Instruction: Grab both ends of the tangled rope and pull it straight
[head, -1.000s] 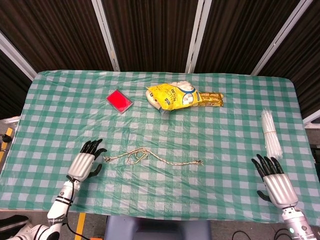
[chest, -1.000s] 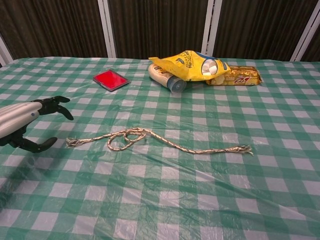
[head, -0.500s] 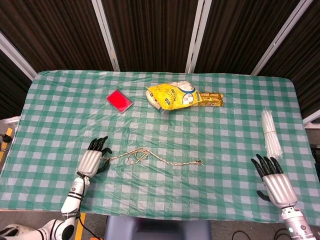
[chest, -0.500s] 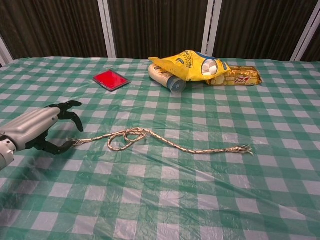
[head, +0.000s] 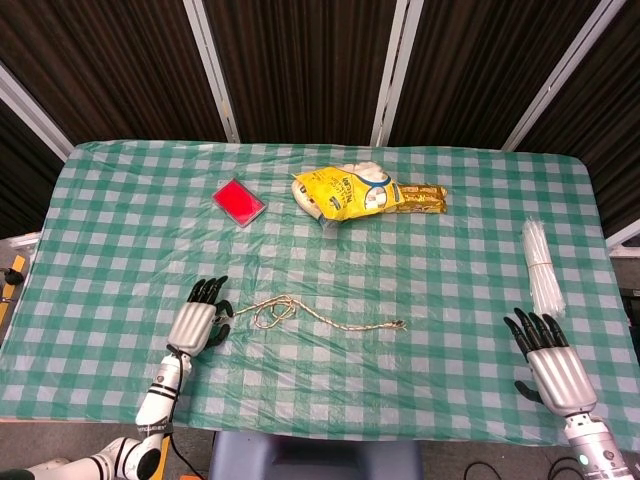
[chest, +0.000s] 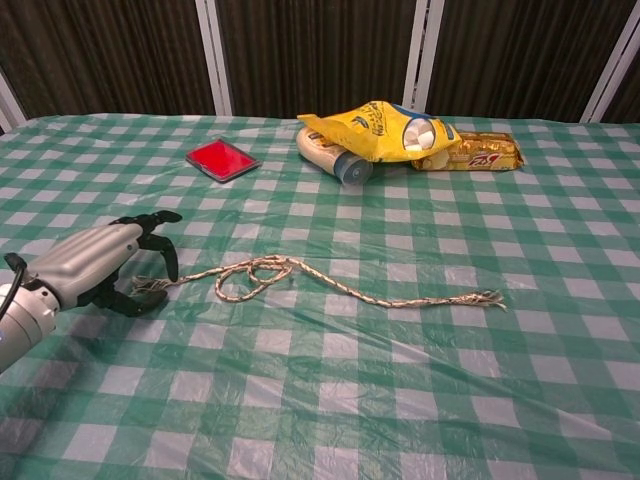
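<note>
The tabletop (head: 100, 220) in its green check cloth carried everything, and well back on it lay the yellow snack bag (chest: 385, 130), a gold biscuit packet (chest: 485, 152) beside it and a red card (chest: 222, 159) off to the left. Nearer the front edge the rope (chest: 330, 283) lay across the middle, a small loop tangled toward its left and a frayed tail running out to the right. At its left end sat the left hand (chest: 95, 262), fingers (chest: 165, 252) curved over the frayed tip and thumb under it, not plainly closed on it; whether they pinched it could not be told. The right hand (head: 550, 365) was well apart from the right end, fingers spread and holding nothing. To do this step well, the left would want a firm pinch right at the tip before any pull, with the right hand brought across to the far end.
</note>
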